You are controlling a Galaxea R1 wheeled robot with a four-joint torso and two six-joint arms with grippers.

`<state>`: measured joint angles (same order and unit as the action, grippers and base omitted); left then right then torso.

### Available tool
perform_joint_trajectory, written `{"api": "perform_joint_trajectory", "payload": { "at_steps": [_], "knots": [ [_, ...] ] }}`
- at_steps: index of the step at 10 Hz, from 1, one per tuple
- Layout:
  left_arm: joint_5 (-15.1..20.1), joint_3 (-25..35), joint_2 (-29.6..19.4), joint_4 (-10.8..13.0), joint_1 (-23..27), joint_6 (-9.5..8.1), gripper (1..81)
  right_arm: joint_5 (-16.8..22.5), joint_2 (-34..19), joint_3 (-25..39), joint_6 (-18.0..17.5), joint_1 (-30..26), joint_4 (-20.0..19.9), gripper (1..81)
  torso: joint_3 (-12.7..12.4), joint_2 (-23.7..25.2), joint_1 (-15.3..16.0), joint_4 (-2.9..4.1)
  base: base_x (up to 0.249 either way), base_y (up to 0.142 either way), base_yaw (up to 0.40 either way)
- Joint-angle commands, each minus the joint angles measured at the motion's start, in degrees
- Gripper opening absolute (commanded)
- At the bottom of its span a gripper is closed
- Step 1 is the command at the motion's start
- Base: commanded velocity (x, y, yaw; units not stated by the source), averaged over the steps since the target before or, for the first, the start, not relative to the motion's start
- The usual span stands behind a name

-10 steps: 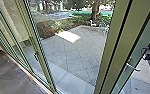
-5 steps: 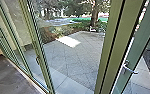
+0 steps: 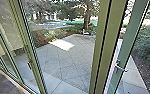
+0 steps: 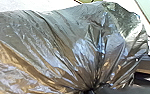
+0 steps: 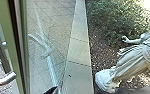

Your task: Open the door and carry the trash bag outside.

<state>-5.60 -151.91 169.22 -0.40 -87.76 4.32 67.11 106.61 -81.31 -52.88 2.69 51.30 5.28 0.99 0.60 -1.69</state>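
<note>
In the head view the green-framed glass door (image 3: pixel 131 32) stands ajar at the right, its silver lever handle (image 3: pixel 121 68) low on the frame. The trash bag (image 4: pixel 66 47), shiny and dark, spreads large across the left wrist view. Its plastic is gathered into tight folds where my left gripper (image 4: pixel 91 90) is shut on it; the folds partly hide the grip. Close to the right wrist camera are a silver handle (image 5: pixel 3 78) and a green door frame (image 5: pixel 17 45). How my right gripper stands cannot be made out.
Beyond the glass lies a paved yard (image 3: pixel 66 60), with trees and shrubs behind. A green post (image 3: pixel 104 47) stands beside the door gap. A pale draped statue (image 5: pixel 133 60) and a bush (image 5: pixel 111 22) border the paved strip (image 5: pixel 78 50) outside.
The head camera's view has shifted. The door has swung further from its frame, and the gap beside the post is wider.
</note>
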Motion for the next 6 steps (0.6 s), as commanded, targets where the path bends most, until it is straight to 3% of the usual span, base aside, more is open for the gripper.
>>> {"api": "perform_joint_trajectory", "payload": {
  "at_steps": [1, 2, 3, 4, 6],
  "knots": [
    [3.3, 0.1, -0.1, -0.4, 1.8, -0.1, 1.0, 2.3, -2.2, -4.4, 2.5, -6.8, 10.1, 81.1, -2.3, 0.0, 0.0, -3.3, 0.0, 0.0, 0.0],
    [3.3, 0.1, 0.1, -0.4, 1.8, -0.1, 1.0, 1.4, -2.2, -4.9, 3.5, -6.6, 10.2, 81.1, -0.9, 0.0, 0.0, -1.38, 0.0, 0.0, 0.0],
    [3.3, 0.1, 0.2, -0.4, 1.8, -0.1, 1.0, 0.3, -1.9, -5.6, 4.3, -6.4, 10.1, 81.1, -1.6, 0.0, 0.0, -2.56, 0.0, 0.0, 0.0],
    [3.3, 0.0, 0.1, -0.4, 1.7, -0.1, 1.0, -1.0, -1.8, -6.1, 4.7, -5.2, 10.4, 81.1, -1.9, 0.0, 0.0, -3.02, 0.0, 0.0, 0.0],
    [3.3, 0.0, 0.0, -0.5, 1.5, -0.1, 1.0, -6.5, -1.7, -8.7, 4.5, -1.9, 14.8, 81.1, -2.0, 0.1, -0.1, -3.13, 0.0, 0.0, 0.0]
  ]
}}
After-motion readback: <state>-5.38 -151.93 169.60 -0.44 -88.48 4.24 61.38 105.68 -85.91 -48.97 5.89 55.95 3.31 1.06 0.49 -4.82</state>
